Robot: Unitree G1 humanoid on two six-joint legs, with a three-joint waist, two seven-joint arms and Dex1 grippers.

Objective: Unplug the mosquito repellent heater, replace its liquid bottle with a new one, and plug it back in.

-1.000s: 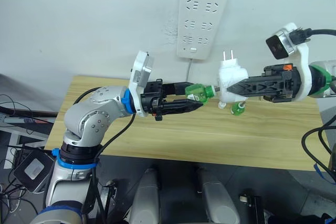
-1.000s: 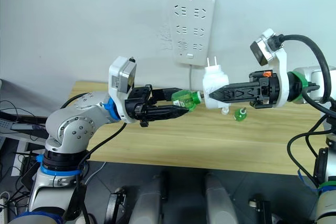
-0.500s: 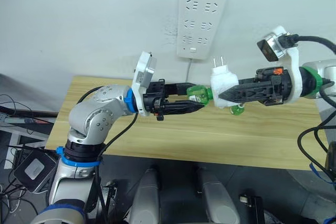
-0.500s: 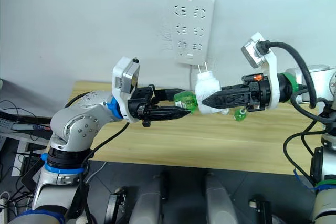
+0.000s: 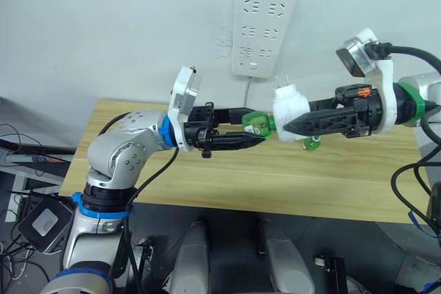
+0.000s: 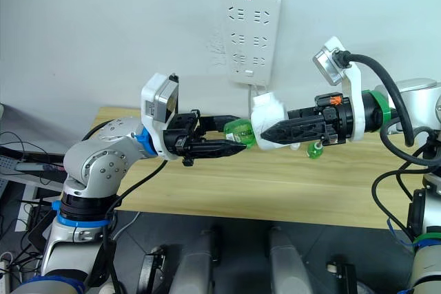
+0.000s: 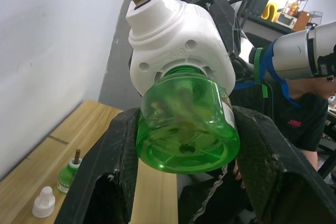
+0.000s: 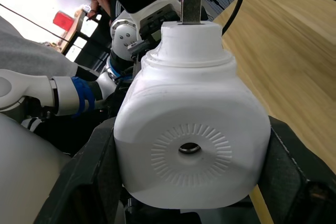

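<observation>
The white mosquito repellent heater [image 5: 289, 107] hangs above the wooden table [image 5: 207, 177], prongs up, with my right gripper [image 5: 291, 124] shut on its sides. In the right wrist view its round face [image 8: 191, 145] sits between the black fingers [image 8: 97, 171]. My left gripper [image 5: 253, 131] is shut on the new one [image 7: 186, 129], a green uncapped bottle whose neck sits inside the heater's underside [image 7: 176, 40]. Its liquid bottle [image 7: 68, 174], green with a dark wick, stands on the table below the heater [image 5: 311, 142]. A white pointed cap [image 7: 43, 203] lies beside it.
A long white power strip [image 5: 266, 22] hangs on the wall above and behind the heater, its cord dropping behind the table. A person in a black shirt [image 7: 304, 114] is beyond the table.
My right gripper has carried the heater left and tilted it toward the green bottle, so bottle and heater now press together. The left arm has shifted only slightly.
</observation>
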